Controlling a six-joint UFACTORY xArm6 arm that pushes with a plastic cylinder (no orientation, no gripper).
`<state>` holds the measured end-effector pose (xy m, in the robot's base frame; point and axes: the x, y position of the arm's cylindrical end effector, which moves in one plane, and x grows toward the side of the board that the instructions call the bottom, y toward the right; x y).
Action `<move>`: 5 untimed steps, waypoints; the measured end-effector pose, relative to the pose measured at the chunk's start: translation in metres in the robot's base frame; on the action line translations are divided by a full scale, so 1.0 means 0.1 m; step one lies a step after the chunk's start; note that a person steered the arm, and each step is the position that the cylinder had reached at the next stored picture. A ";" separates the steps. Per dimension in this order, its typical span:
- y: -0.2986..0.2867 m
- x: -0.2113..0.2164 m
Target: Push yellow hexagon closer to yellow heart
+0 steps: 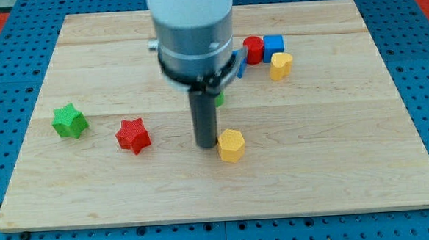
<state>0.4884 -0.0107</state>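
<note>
On the wooden bench [93,185], a green star [70,121] and a red star [133,135] lie toward the view's left, with no readable writing anywhere. The arm's rod stands upright at centre, my tip [206,145] just left of, seemingly touching, the yellow hexagon [231,145]; it carries no fingers. Toward the upper right, well apart, a red cylinder [253,49], a blue cube [273,46] and the yellow heart [281,65] cluster.

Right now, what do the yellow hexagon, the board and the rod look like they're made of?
Yellow hexagon: likely plastic, a uniform matte colour with crisp facets. Board: light wood, with visible grain and plank seams. My tip, just left of the hexagon: dark and smooth, metal or plastic; I can't tell which.
</note>
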 end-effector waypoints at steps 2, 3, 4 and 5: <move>0.29 -0.16; 0.34 -0.01; 0.20 0.00; 0.11 -0.14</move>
<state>0.4745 0.0000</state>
